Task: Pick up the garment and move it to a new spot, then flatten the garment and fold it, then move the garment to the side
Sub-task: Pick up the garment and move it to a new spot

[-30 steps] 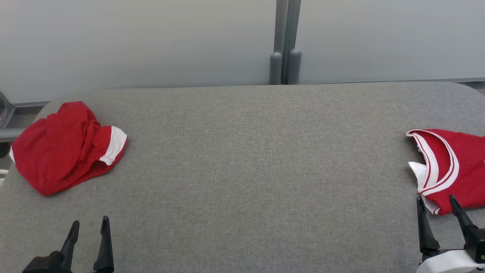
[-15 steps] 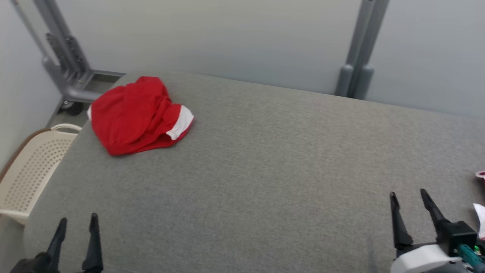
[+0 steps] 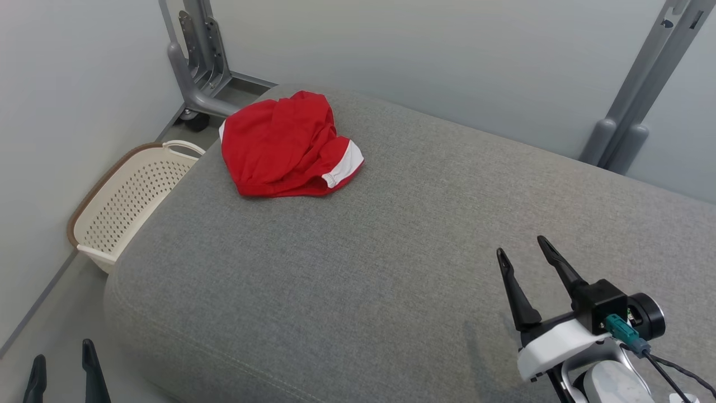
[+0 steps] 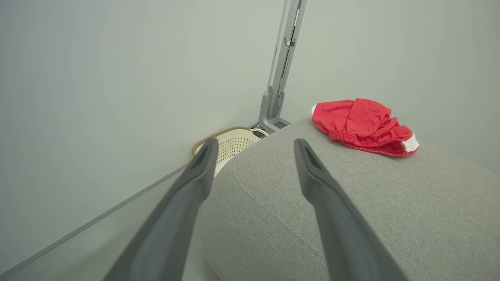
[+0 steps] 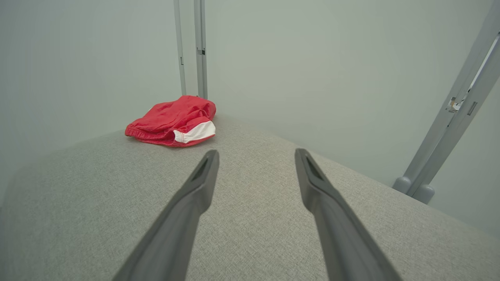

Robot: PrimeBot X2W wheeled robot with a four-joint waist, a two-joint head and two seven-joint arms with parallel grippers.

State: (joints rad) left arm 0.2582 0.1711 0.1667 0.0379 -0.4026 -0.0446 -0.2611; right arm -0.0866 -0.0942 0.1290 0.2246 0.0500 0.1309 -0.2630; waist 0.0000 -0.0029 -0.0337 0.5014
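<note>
A grey fabric-covered counter (image 3: 358, 268) with rounded corners spreads across the middle of the head view. Just beside its edge at nine o'clock, a cream perforated laundry basket (image 3: 128, 201) with a brown rim stands on the pale floor (image 3: 56, 336) near a plain wall (image 3: 447, 56). Grey metal posts (image 3: 196, 61) rise by the wall at eleven and two o'clock.
</note>
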